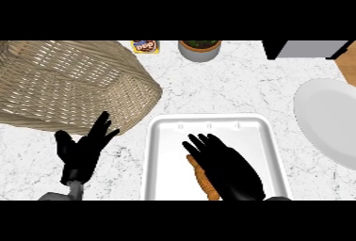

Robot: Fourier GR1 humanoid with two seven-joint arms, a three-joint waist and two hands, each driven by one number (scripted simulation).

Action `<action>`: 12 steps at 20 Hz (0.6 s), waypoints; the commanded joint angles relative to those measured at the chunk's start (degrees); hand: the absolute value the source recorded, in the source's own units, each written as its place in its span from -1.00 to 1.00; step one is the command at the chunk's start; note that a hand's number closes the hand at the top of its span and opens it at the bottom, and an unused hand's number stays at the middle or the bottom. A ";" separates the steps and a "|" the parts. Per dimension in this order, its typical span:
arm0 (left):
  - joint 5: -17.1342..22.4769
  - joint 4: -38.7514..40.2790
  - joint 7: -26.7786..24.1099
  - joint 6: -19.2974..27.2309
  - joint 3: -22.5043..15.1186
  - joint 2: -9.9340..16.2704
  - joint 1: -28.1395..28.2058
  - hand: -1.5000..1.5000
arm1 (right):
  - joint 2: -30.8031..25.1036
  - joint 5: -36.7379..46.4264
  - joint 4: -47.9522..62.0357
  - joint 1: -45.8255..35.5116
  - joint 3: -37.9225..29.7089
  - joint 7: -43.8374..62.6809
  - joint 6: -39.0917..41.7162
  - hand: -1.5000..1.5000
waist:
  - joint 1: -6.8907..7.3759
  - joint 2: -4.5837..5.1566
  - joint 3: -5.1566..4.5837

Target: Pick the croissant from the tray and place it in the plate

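An orange-brown croissant (202,178) lies in the white tray (161,155), mostly hidden under the right hand (226,169), whose fingers seem straight rather than clasping. The left hand (83,150) rests open beside a wicker basket (66,84). The plate (327,122) sits right.

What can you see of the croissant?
Only a thin strip of the croissant shows. It is orange-brown, with a ridged, baked-looking crust, and it lies lengthwise in the white tray, near the tray's front end. The robot's right hand lies over it and hides most of it, fingers stretched toward the tray's far end. Whether the hand already grips it cannot be told.
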 commanded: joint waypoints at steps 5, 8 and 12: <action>-1.42 0.21 2.54 -2.60 2.43 0.21 0.51 0.00 | 6.14 9.65 5.37 3.65 1.36 -1.92 -1.57 -1.00 | 0.00 0.30 -0.26; -1.54 0.29 0.00 -3.64 2.27 -0.33 3.98 0.00 | 6.01 12.48 2.06 4.16 1.77 1.73 1.34 -1.00 | 0.00 0.25 -0.28; -3.29 -1.05 2.51 -2.69 1.32 -2.74 3.24 0.00 | 3.37 14.23 3.11 5.34 -2.31 -2.78 1.99 -1.00 | -0.05 0.26 -0.26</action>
